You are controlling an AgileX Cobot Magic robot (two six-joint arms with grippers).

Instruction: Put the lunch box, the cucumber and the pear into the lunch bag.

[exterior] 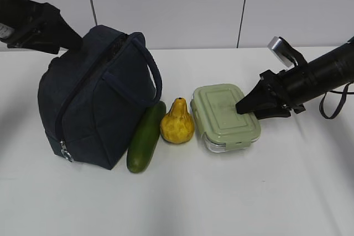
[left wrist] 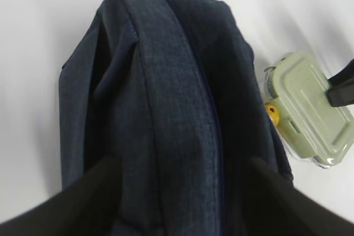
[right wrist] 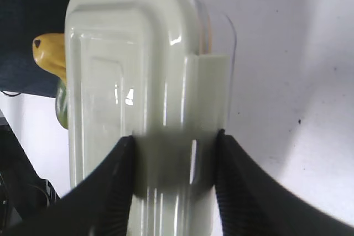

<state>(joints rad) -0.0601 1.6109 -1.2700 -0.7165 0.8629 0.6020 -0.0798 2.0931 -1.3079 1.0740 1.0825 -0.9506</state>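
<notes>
Lunch bag point(exterior: 94, 100), left, zipper open along its top; cucumber point(exterior: 146, 137) and pear point(exterior: 177, 122) lie between it and the lidded lunch box point(exterior: 225, 116). My right gripper point(right wrist: 176, 164) grips the box by its edge; my left gripper point(left wrist: 182, 192) straddles the bag top, jaws apart

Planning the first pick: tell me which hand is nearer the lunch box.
Right. The right hand grips the lunch box, one finger over its lid. The left hand is at the lunch bag, far side.
</notes>
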